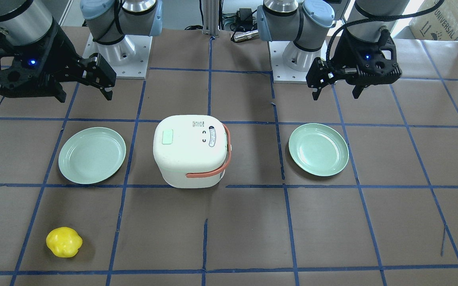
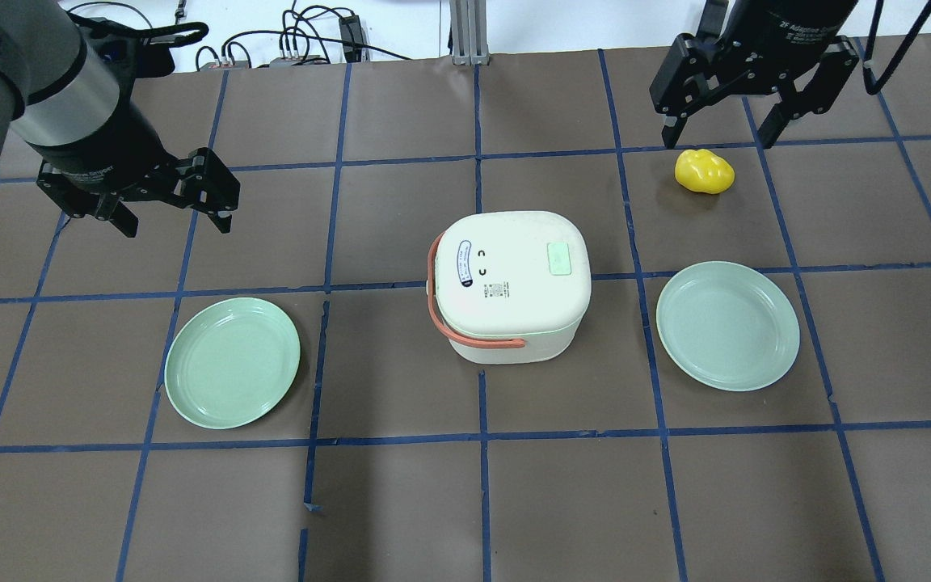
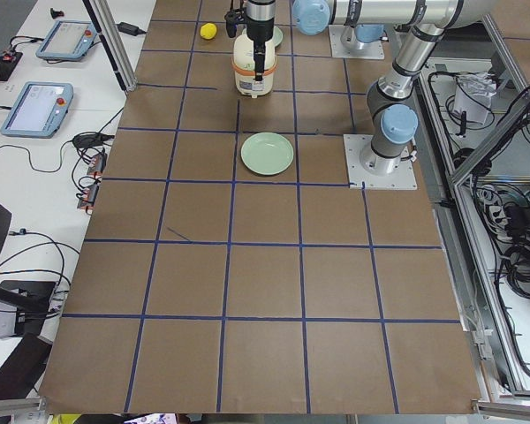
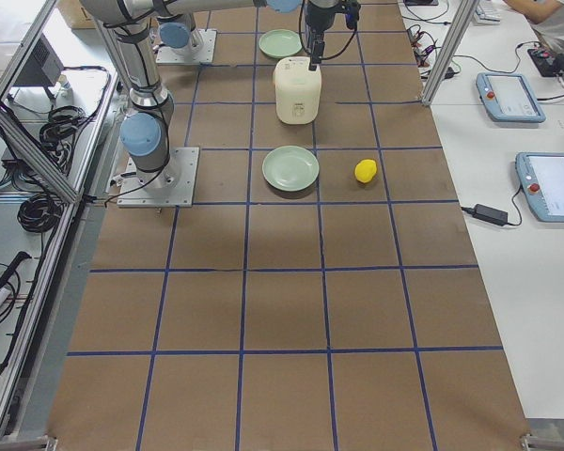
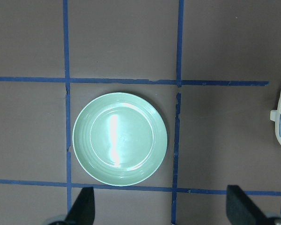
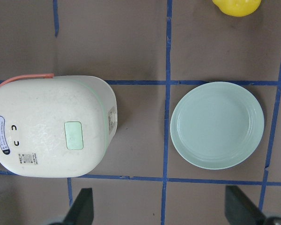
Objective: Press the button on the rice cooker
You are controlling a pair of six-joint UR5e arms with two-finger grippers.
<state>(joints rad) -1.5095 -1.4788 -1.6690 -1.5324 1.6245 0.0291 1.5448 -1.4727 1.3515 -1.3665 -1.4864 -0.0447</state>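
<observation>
The white rice cooker (image 2: 514, 283) with an orange handle stands at the table's middle. A pale green button (image 2: 558, 259) sits on its lid, toward my right side. The cooker (image 1: 189, 151) and button (image 1: 167, 136) also show in the front view. In the right wrist view the cooker (image 6: 51, 126) and button (image 6: 73, 135) lie at the left. My left gripper (image 2: 176, 222) is open and empty, high over the table left of the cooker. My right gripper (image 2: 716, 137) is open and empty, high over the table right of the cooker.
A green plate (image 2: 232, 361) lies left of the cooker, below my left gripper (image 5: 161, 211). A second green plate (image 2: 727, 325) lies right of it. A yellow lumpy object (image 2: 704, 171) sits at the far right, beyond that plate. Blue tape lines grid the brown table.
</observation>
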